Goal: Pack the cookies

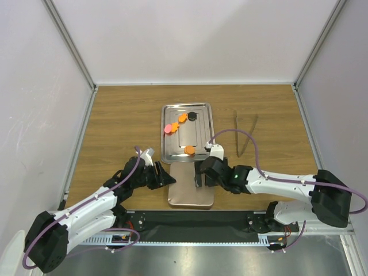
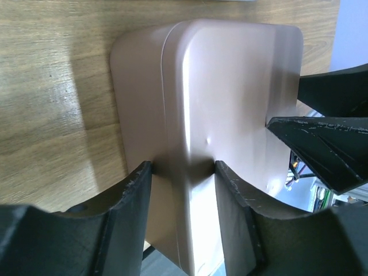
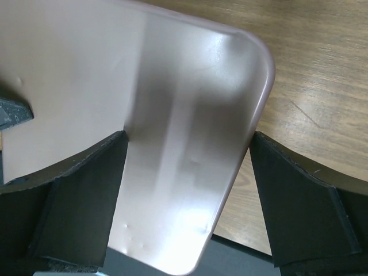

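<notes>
My left hand (image 2: pixel 181 169) low on counter (image 1: pixel 115 126), pinching left wall of box (image 1: pixel 191 192). Right hand (image 3: pixel 188 138) spread wide astride opposite end; can't tell if squeezing. Cookies (image 1: pixel 182 118) on tray (image 1: pixel 195 132) beyond box.

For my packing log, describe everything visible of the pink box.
The pink box is smooth, glossy, plastic-looking, rectangular with rounded corners. It lies flat at the near edge of the wooden table, just in front of the metal tray. The left end effector pinches its left side; the right end effector, open, straddles its right side.
</notes>
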